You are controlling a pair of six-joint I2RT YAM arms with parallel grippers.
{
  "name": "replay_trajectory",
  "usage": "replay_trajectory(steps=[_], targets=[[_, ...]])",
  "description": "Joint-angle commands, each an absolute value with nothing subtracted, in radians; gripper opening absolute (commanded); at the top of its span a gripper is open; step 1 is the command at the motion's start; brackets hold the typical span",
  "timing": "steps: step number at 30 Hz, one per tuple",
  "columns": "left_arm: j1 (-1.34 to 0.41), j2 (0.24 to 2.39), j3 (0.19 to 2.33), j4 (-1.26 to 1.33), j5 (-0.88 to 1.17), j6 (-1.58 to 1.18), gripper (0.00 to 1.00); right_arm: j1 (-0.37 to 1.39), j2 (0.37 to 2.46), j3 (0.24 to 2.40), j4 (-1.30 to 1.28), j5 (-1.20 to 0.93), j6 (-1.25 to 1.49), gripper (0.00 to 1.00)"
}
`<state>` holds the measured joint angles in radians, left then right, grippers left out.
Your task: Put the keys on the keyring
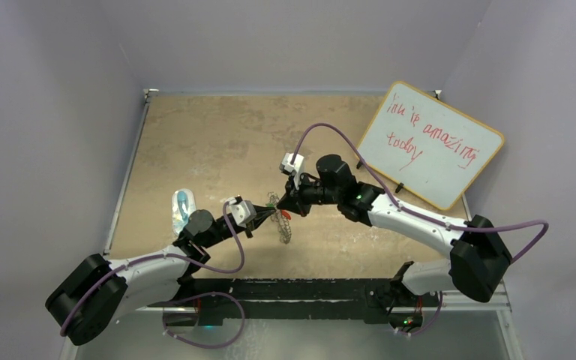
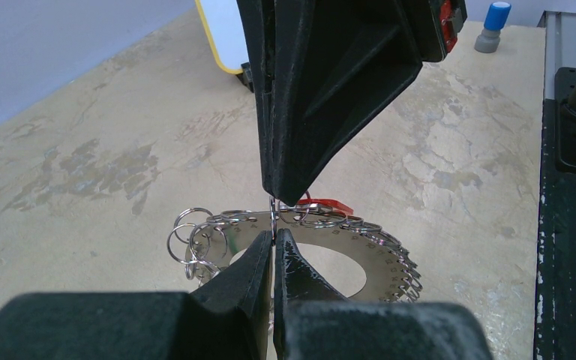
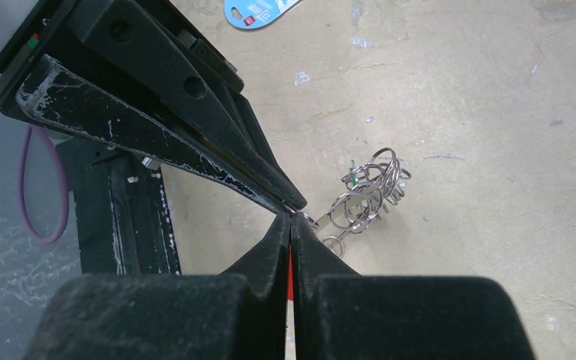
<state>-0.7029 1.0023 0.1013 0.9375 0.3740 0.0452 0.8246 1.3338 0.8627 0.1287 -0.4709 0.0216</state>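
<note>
Just beyond the arm bases, the left gripper [image 2: 274, 251] is pinched tight on a thin wire loop at the rim of the keyring [image 2: 375, 249], which is held up in the air between the two arms. The right gripper [image 3: 291, 225] meets it tip to tip, fingers closed on thin silver metal, with the red-headed key [image 2: 328, 204] just beyond them, right at the ring's fringe. I judge that key is being worked onto a loop, not yet threaded. A green speck [image 3: 352, 177] sits among the loops; whether that key is on, I cannot tell. The crowded loops tangle around the meeting point. Left lies a clear bluish plastic object [image 1: 182, 210]; farthest, a whiteboard [image 1: 431, 146].
</note>
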Motion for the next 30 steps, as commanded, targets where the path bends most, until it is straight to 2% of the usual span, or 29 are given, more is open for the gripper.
replay_trajectory(steps=[1, 7, 14, 30], targets=[[-0.703, 1.008, 0.137, 0.983, 0.394, 0.034, 0.00, 0.831, 1.300, 0.909, 0.169, -0.487, 0.004, 0.00], [-0.704, 1.009, 0.137, 0.985, 0.394, 0.032, 0.00, 0.830, 1.300, 0.910, 0.169, -0.469, 0.004, 0.00], [-0.703, 1.007, 0.137, 0.984, 0.394, 0.032, 0.00, 0.830, 1.274, 0.897, 0.179, -0.355, 0.005, 0.00], [-0.704, 1.011, 0.135, 0.991, 0.392, 0.031, 0.00, 0.831, 1.280, 0.896, 0.153, -0.399, -0.031, 0.00]])
